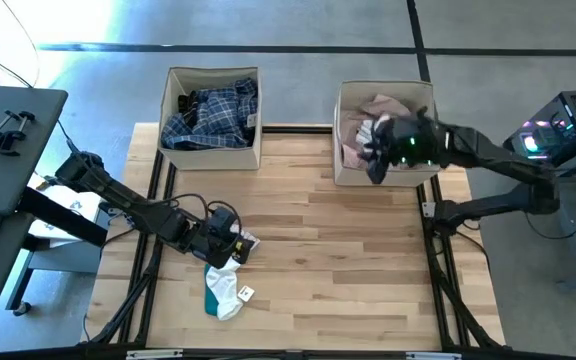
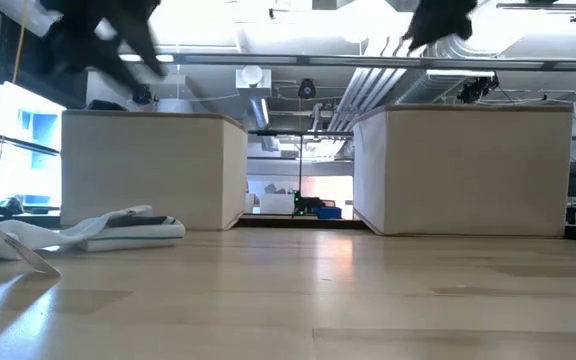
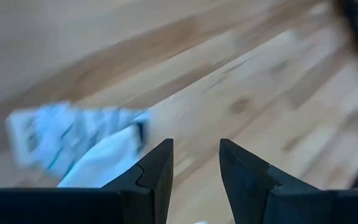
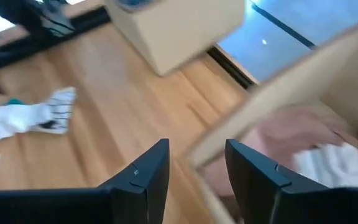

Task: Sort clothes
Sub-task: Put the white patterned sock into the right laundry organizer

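- The table point(image 1: 368, 250) carries two beige fabric boxes along its far edge.
- The left box point(image 1: 213, 150) holds the blue-white plaid shirt point(image 1: 208, 115).
- The right box point(image 1: 353, 165) holds the pale pink shirt point(image 1: 380, 103) with something white beside it.
- The right gripper point(image 4: 194, 165) hangs over that box's rim, its fingers parted and empty.
- The left gripper point(image 3: 196, 163) hovers near the table's left front part, fingers apart, gripping nothing.
- The white and teal socks point(image 1: 224, 290) lie on the wood just beside the left gripper, towards the front edge.
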Tool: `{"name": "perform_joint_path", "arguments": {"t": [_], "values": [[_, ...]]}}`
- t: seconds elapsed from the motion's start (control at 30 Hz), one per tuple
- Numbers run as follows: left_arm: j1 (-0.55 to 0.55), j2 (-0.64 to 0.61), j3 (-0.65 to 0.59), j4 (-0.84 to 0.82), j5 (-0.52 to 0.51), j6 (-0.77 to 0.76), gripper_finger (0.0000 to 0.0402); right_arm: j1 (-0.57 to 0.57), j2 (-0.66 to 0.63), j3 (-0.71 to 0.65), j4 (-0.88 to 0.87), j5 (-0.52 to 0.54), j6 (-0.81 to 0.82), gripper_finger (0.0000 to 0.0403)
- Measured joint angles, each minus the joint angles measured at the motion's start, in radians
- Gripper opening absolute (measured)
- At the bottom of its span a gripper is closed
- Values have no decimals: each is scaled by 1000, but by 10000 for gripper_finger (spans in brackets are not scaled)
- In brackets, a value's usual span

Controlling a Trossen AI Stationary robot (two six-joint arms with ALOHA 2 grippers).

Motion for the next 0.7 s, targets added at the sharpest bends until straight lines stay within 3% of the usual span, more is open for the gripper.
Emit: {"name": "perform_joint_path", "arguments": {"t": [0.23,0.37,0.47,0.7], "values": [[-6,35,-153,-27,116,-265,120,280,41,0,36,184,124,144],[18,35,-240,-30,101,-399,125,361,92,0,69,228,123,144],[42,35,-293,4,71,-406,133,387,130,0,98,231,118,144],[100,37,-416,286,86,-253,120,393,186,0,178,217,117,144]]}}
